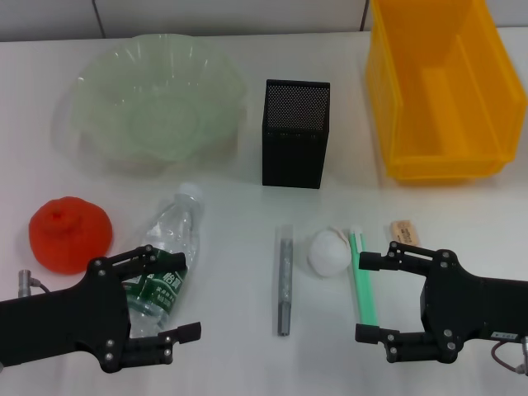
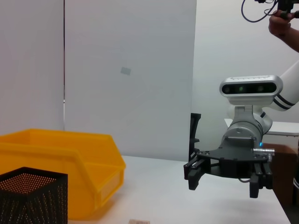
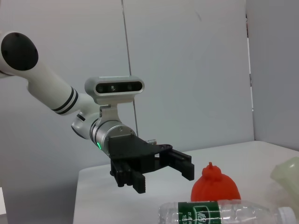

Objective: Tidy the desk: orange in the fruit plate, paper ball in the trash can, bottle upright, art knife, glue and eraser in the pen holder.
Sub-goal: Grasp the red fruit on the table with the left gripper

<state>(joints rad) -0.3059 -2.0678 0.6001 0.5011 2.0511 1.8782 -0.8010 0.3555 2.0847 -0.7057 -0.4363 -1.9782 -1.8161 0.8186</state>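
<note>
The orange [image 1: 70,233] sits at the front left, and the bottle [image 1: 169,252] lies on its side beside it. My left gripper [image 1: 177,293] is open and empty over the bottle's lower end. A grey art knife [image 1: 284,280], the paper ball [image 1: 328,252], a green glue stick [image 1: 361,276] and the eraser [image 1: 403,232] lie at the front centre-right. My right gripper [image 1: 363,297] is open and empty beside the glue stick. The fruit plate [image 1: 206,74], pen holder [image 1: 295,157] and trash can [image 1: 396,107] stand at the back, all three empty.
The left wrist view shows my right gripper [image 2: 226,179], the trash can [image 2: 70,163] and the pen holder [image 2: 32,196]. The right wrist view shows my left gripper [image 3: 161,175], the orange [image 3: 215,184] and the bottle [image 3: 229,212]. A white wall stands behind the table.
</note>
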